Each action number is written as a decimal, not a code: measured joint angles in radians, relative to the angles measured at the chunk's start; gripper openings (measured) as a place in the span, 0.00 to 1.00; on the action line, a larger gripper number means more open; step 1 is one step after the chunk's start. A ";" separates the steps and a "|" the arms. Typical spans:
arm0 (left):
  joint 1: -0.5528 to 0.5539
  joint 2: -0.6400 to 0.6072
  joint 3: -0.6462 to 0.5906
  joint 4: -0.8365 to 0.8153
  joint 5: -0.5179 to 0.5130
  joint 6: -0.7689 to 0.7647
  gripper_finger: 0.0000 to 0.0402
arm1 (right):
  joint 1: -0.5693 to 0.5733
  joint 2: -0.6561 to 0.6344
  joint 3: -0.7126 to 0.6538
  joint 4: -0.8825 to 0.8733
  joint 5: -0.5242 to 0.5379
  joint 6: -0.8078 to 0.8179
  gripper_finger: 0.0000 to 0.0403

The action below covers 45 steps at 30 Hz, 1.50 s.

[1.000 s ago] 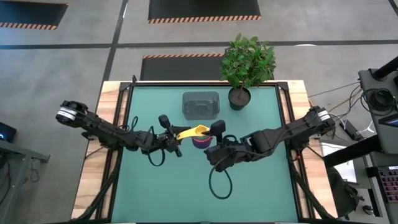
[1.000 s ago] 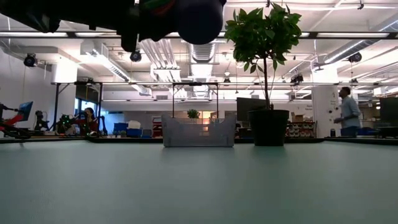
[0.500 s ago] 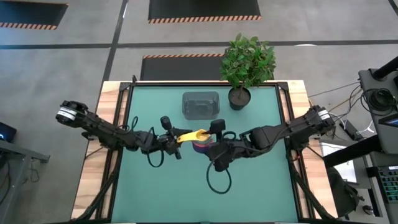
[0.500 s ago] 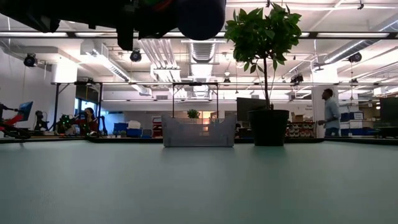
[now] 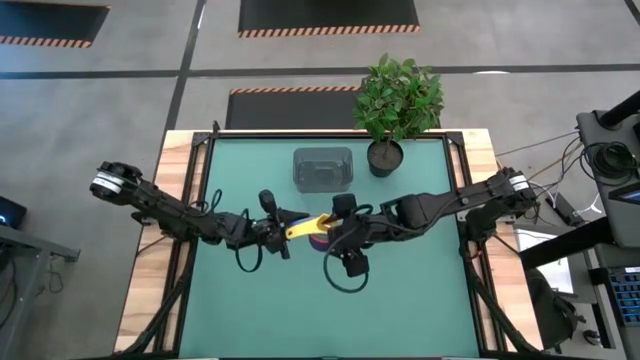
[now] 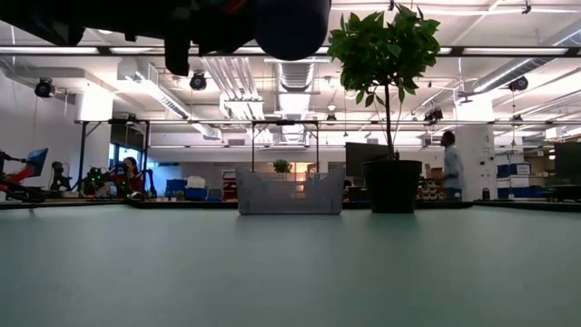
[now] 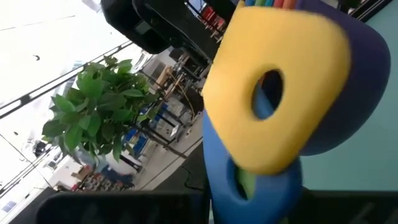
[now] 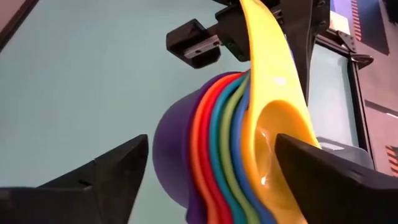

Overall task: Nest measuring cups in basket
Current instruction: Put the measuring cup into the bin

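— Since a second ago your right gripper (image 5: pixel 336 232) has barely shifted, up against the stacked measuring cups (image 5: pixel 318 231) at mid-frame in the high view.

— Is it holding them?

— No: its fingers (image 8: pixel 102 180) stand wide either side of the stack. Your left gripper (image 5: pixel 284 236) is pinched on the blue handle (image 7: pixel 273 93). The basket (image 5: pixel 322 168) sits apart, above centre, beside the plant (image 5: pixel 396 98).
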 joint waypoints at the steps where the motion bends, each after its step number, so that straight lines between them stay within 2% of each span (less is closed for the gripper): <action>1: 0.000 0.000 0.000 -0.001 0.003 0.000 0.05 | 0.000 0.001 0.000 -0.003 0.000 0.000 0.82; 7: 0.000 0.000 0.000 -0.006 0.024 0.001 0.05 | -0.001 0.001 0.000 -0.005 -0.008 0.008 0.63; 11: 0.000 0.000 0.000 -0.008 0.039 -0.007 0.05 | -0.003 0.001 0.000 -0.004 -0.055 0.008 0.52; 21: 0.000 0.000 0.025 -0.044 0.037 -0.038 0.08 | -0.005 0.001 0.000 -0.007 -0.085 0.007 0.34; 31: 0.000 0.000 0.030 -0.059 0.039 -0.059 0.08 | -0.009 0.001 0.000 -0.004 -0.104 0.016 0.24; 45: 0.000 0.000 0.035 -0.059 0.037 -0.065 0.10 | -0.009 0.001 0.000 -0.004 -0.105 0.017 0.23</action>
